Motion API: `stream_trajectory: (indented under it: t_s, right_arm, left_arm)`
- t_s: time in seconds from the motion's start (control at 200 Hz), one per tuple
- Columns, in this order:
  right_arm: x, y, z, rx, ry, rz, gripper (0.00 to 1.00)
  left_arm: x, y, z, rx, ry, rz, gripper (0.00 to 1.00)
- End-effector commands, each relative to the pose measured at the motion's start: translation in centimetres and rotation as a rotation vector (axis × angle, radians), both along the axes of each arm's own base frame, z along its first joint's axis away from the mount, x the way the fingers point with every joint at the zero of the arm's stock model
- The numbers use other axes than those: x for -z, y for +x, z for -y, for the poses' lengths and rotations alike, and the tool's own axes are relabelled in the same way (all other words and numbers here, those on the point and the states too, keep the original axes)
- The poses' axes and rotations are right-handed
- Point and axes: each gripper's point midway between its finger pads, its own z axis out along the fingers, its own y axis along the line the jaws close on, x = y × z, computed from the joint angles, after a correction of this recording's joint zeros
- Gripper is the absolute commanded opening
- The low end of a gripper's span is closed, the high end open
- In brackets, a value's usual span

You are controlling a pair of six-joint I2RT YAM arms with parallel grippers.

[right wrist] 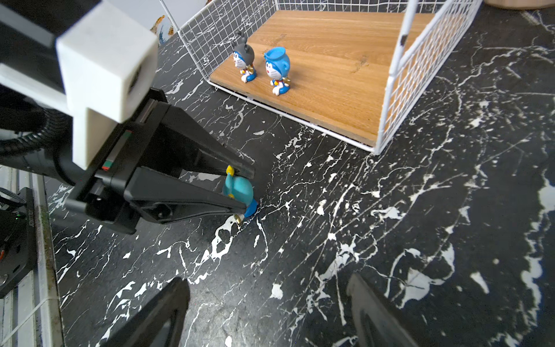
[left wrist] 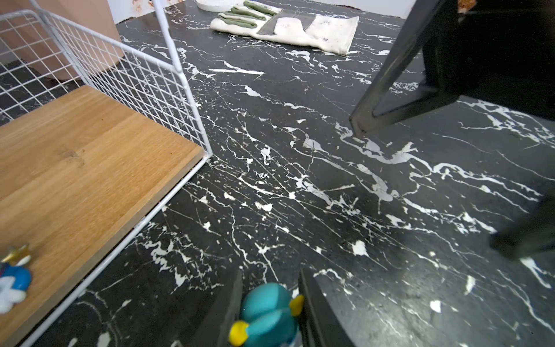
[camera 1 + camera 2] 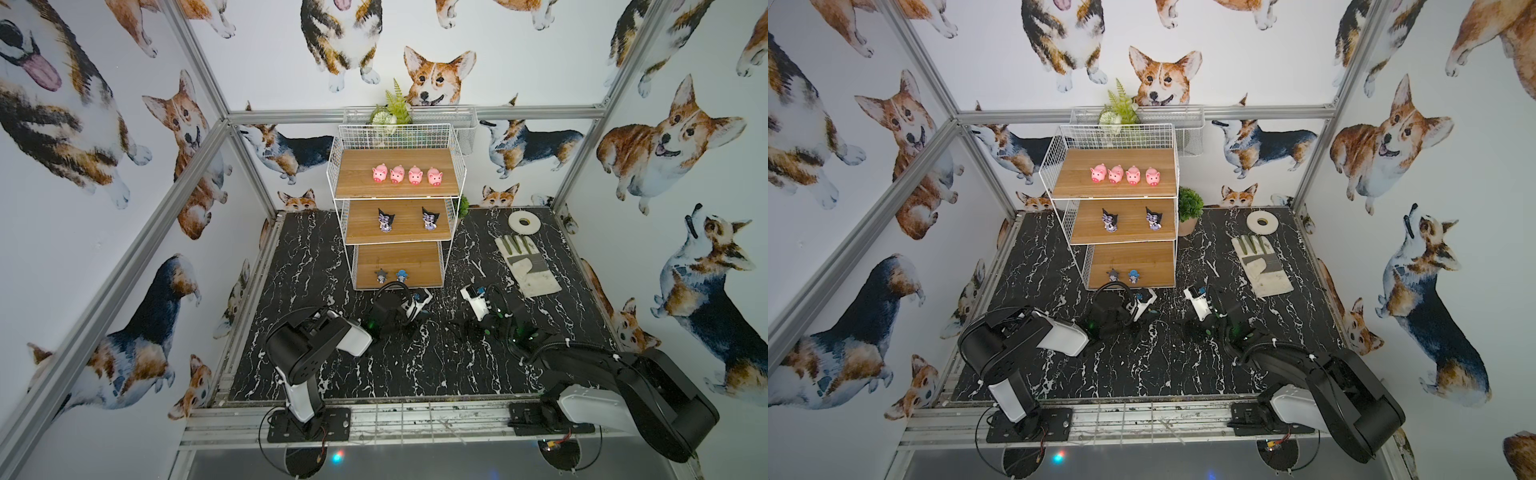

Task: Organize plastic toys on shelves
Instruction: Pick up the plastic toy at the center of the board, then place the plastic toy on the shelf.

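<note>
Nearest the arms, the left hand (image 1: 246, 192) reached low over the black marbled table (image 1: 390, 240) with the teal figure (image 2: 268, 312) between its fingers (image 1: 210, 162). They stood narrow, close against both of its sides. Whether they already pinched it or only flanked it could not be told. The figure stood about upright, its long axis vertical and its base on the table, so the fingers closed across its width.

It sat just outside the open front edge of the lowest shelf (image 1: 330, 75), toward the shelf's right end. The coming move therefore looked like a short lift and a carry forward over that edge. The left arm was plainly the nearer one. The right hand (image 1: 267, 285) hung near, to the right, its fingers wide apart and empty.

On the lowest shelf, at its front edge, stood a grey-hooded figure (image 1: 244, 61) and a blue figure (image 1: 277, 70). That made three of the small blue kind with the teal one, and bare board lay to their right.

Farther back, the middle shelf (image 3: 405, 226) held two black-and-purple figures (image 3: 384, 220), well apart. The top shelf (image 3: 357, 174) held four pink pigs (image 3: 380, 173) in a row.

One glove (image 3: 525, 264) and one tape roll (image 3: 523, 222) lay on the table to the right.
</note>
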Motion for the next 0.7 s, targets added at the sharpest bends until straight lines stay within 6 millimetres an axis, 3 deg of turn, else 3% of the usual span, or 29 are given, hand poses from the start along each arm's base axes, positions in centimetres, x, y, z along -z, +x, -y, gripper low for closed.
stream_trajectory:
  t_s: [0.0, 0.235, 0.691]
  right_arm:
    - [-0.5, 0.2, 0.0, -0.004, -0.001, 0.037, 0.88]
    - [-0.8, 0.2, 0.2, 0.005, -0.001, 0.056, 0.88]
    - [-1.0, 0.0, 0.7, 0.015, -0.003, 0.082, 0.89]
  left_arm:
    - [-1.5, 0.8, 0.0, -0.041, -0.033, 0.031, 0.29]
    - [-3.7, 3.7, -0.6, -0.211, -0.026, 0.04, 0.29]
    - [-4.2, 9.2, 0.1, -0.408, -0.073, 0.122, 0.28]
